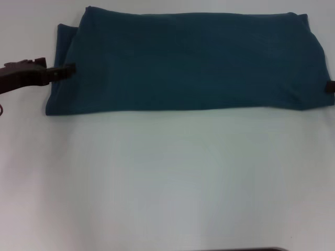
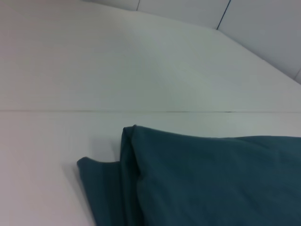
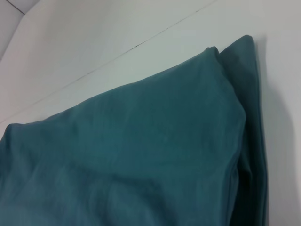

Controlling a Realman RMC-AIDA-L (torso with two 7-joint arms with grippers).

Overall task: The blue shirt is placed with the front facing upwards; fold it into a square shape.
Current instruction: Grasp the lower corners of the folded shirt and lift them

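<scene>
Lying across the far part of the white table [image 1: 167,178], the dark teal-blue cotton shirt [image 1: 188,63] is already folded into a long band; folding its ends inward to make a square seems left. The left gripper [image 1: 67,71] touches its left edge, the right gripper [image 1: 330,87] its right; whether either grips, I cannot tell.

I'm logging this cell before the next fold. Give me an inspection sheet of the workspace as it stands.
Surface: white table, bare in front of the shirt.
Job's things: blue shirt folded into a long flat band across the far side; layered edges show at both ends.
Clutter: nothing seen.
Grippers: left gripper at the band's left end; right gripper at its right end, mostly out of frame.
Cables: nothing seen.
Surroundings: white wall panels behind the table.
</scene>
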